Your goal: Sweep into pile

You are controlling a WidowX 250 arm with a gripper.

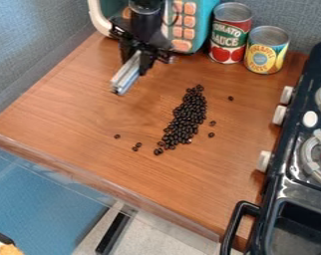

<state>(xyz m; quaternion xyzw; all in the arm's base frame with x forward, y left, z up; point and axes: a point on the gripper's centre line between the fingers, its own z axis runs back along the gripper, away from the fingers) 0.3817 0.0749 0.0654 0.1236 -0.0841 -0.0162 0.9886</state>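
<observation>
Beans (186, 117) sit mid-frame on the wood counter (70, 107), in one long dark heap slanting from upper right down to lower left. We count a few strays: one off the heap's upper right, two just beside its right edge, a few near its lower end, and a lone one farther left. We see the gripper (136, 63) hanging down at upper left of center, closed on a pale bar (126, 75). The bar tilts, its low end toward the lower left; we can't tell if it touches the wood. Bar and heap are apart, bar up and left of the heap.

Top of frame, behind the gripper: teal box (205, 25) with orange buttons, white handle (96, 17) at its left. Right of the box we have a red can (230, 37) and a yellow can (265, 52), both upright, side by side. Black stove (283, 182) runs down the right edge, pale knobs facing the counter, black handle (234, 224) at its lower left. Blue and gray floor, lower left.
</observation>
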